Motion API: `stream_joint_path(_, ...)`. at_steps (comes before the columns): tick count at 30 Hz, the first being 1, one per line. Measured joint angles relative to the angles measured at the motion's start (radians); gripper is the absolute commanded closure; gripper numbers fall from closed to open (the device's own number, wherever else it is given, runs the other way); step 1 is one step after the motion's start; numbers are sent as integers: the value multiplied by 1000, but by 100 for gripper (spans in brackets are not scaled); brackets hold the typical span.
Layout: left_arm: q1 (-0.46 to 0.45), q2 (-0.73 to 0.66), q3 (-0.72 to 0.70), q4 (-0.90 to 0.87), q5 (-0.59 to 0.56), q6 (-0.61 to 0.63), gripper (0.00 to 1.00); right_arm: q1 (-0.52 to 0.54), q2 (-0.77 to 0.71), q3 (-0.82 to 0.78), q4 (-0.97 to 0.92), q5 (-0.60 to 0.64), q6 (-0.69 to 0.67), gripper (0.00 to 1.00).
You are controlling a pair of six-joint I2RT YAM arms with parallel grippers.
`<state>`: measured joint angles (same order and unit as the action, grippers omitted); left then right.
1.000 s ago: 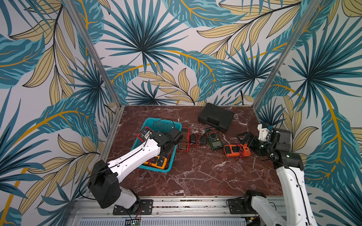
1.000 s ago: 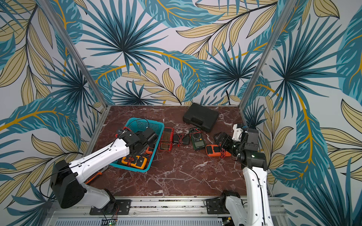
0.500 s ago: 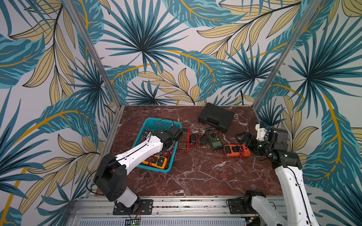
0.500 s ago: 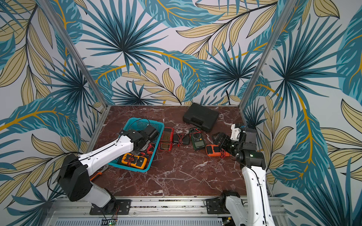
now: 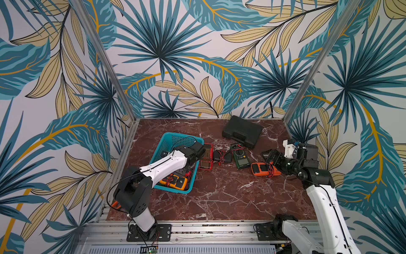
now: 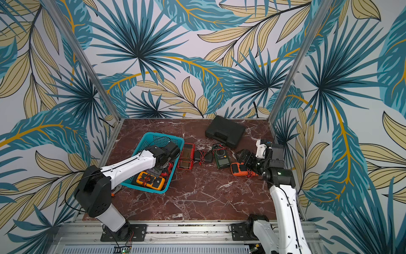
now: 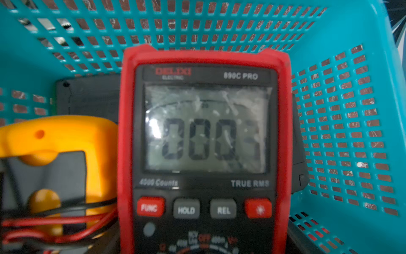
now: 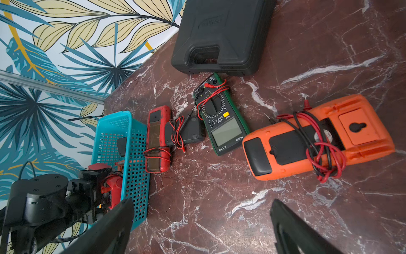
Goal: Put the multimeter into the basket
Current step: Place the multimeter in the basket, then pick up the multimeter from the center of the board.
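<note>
Red Delixi multimeter (image 7: pixel 204 143), clamped in the left gripper (image 8: pixel 109 184), hangs inside the teal basket (image 7: pixel 382 110); right gripper (image 8: pixel 202 211), jaws apart, near the orange multimeter (image 8: pixel 356 132).

A teal basket (image 5: pixel 175 139), red multimeter (image 7: pixel 204 132), green multimeter (image 5: pixel 240 156), orange multimeter (image 5: pixel 260 169) and black case (image 5: pixel 241 130) are pictured on a white-veined maroon tabletop (image 5: pixel 219 198).

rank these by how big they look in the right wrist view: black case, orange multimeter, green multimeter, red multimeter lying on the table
1. orange multimeter, nearest the camera
2. black case, farther off and cut by the frame edge, so unsure against the orange one
3. green multimeter
4. red multimeter
</note>
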<state>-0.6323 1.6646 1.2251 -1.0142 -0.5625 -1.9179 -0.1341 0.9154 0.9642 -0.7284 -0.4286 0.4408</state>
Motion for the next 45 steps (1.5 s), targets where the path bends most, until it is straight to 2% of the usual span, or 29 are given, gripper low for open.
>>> stream_joint_path(1,2,0,-1,1,3,-6,28,4,0,0,1,4,1,1)
stream_joint_path(4,2,0,-11,8,11,-24,14,13,0,0,8,19,8,1)
stream_joint_path(8,7,0,-28,32,8,-39,0,21,-1,0,14,39,13,1)
stream_joint_path(21,14,-27,-28,46,17,-29,0,26,-13,1,14,84,19,1)
stream_joint_path(31,14,-242,-34,58,21,31,0,31,7,7,13,90,18,4)
stream_joint_path(35,14,-330,-77,146,25,147,0,34,58,8,11,87,14,5)
stream_joint_path(40,3,-357,-115,344,64,417,0,47,119,8,-3,92,-3,6)
stream_joint_path(45,-83,-328,-99,475,75,707,0,50,207,10,-30,153,-36,6)
